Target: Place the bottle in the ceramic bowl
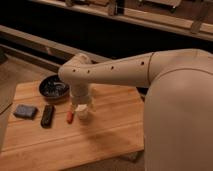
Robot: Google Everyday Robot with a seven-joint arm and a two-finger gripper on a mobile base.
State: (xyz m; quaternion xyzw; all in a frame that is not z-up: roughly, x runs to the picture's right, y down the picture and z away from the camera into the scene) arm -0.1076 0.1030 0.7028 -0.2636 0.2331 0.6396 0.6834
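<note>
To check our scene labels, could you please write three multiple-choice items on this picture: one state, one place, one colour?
1. The ceramic bowl is: A) upright on the table B) overturned C) lifted off the table.
2. The gripper is: A) inside the bowl B) well above the table, just right of the red item C) beyond the table's right edge.
3. The flat pad at the table's left edge is: A) green B) yellow C) blue.
Answers: 1 A, its opening faces up on the wood; 2 B, the arm ends beside the red item; 3 C, it looks blue.

Wooden table [110, 131], pale rails [150, 20], dark wall [125, 44]
</note>
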